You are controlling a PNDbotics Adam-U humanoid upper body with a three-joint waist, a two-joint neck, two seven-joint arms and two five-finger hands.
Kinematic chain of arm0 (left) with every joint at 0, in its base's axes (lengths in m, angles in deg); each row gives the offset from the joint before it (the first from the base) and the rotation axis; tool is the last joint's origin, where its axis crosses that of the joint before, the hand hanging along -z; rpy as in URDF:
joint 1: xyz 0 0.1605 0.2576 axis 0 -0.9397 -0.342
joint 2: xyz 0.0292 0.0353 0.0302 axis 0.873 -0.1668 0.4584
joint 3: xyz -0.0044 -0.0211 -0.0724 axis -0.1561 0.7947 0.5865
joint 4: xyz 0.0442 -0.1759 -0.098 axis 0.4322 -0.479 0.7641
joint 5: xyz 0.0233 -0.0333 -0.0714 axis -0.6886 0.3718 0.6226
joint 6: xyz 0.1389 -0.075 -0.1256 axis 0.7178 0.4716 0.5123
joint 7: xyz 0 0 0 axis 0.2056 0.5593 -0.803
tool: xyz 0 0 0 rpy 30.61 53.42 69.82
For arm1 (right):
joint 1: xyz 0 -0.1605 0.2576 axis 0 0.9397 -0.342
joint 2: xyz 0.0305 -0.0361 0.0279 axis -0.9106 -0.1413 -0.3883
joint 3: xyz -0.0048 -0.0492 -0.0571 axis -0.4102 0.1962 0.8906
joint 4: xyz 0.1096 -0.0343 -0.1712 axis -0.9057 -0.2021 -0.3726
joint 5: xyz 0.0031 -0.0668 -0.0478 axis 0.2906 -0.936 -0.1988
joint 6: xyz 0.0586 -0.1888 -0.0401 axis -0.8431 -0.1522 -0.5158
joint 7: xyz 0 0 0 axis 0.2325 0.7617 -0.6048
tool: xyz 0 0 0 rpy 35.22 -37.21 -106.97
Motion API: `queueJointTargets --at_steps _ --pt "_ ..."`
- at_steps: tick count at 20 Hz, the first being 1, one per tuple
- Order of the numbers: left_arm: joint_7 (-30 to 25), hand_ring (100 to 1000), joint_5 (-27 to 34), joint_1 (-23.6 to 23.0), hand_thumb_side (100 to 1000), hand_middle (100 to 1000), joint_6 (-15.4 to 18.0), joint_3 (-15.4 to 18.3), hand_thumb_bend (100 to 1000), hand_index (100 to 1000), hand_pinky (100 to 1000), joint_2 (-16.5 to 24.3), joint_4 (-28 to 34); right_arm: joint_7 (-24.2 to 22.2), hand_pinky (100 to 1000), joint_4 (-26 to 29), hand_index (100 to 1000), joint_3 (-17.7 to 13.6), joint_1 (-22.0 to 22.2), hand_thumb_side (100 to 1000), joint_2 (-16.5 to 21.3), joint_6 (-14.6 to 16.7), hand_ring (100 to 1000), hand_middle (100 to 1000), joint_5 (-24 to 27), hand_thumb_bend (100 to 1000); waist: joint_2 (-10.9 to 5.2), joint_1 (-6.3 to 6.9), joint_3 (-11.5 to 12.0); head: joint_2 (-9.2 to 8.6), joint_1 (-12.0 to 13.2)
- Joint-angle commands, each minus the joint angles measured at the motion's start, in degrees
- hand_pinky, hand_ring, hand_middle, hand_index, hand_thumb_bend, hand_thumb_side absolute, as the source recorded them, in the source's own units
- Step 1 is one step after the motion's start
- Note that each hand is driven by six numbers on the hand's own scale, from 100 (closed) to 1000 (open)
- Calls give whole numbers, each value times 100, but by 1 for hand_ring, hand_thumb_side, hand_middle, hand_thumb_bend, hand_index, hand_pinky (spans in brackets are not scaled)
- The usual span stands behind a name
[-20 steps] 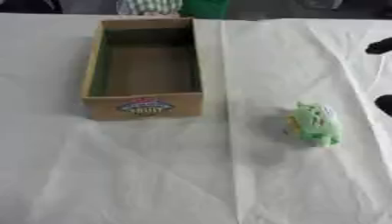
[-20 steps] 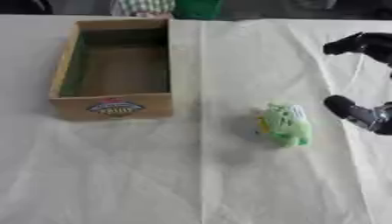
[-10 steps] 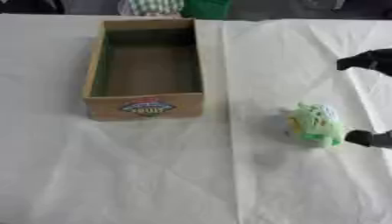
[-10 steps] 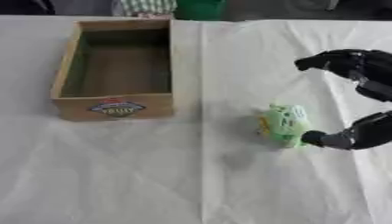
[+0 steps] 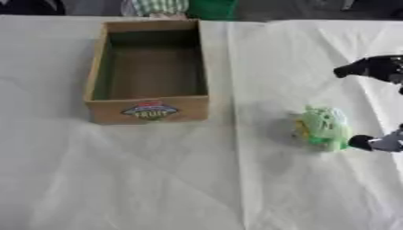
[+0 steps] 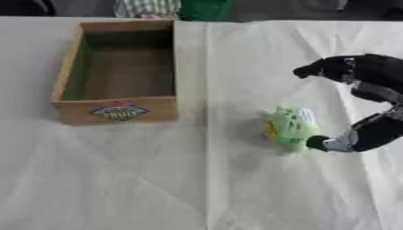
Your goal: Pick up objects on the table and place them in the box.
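Note:
A small green plush toy (image 6: 289, 127) lies on the white cloth, to the right of the box. My right hand (image 6: 368, 81) comes in from the right edge, spread open toward the toy: the fingers (image 6: 319, 69) arch above and beyond it, and the thumb tip (image 6: 319, 143) is still above its near right side. The cardboard box (image 5: 148, 112) with a fruit label on its front stands open and empty at the upper left. My left hand shows in neither view.
White cloth (image 5: 157, 179) covers the whole table, with creases across the near part. At the far edge there is a green object (image 5: 211, 8) and striped fabric (image 5: 154, 6).
My right hand has come down toward the toy; the thumb is now above the toy's near side. The toy and box have not moved.

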Motion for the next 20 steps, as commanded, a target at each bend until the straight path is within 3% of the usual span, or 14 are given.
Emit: queueJointTargets --at_steps 1,11,20 --pt "-32 504 19 32 602 519 11 -15 100 709 757 116 98 -131 900 81 1000 66 -127 492 267 -267 913 879 -114 551 -84 10 21 -57 -49" --pt "-85 505 55 30 602 519 2 -31 100 708 758 71 98 -749 898 81 1000 659 -547 485 131 -1126 902 843 -259 568 -51 16 126 -50 -117" --pt "-113 505 62 21 602 520 6 -28 100 707 759 39 98 -1048 896 81 1000 865 -630 487 -20 -1824 903 840 -402 539 -21 16 164 -45 -141"
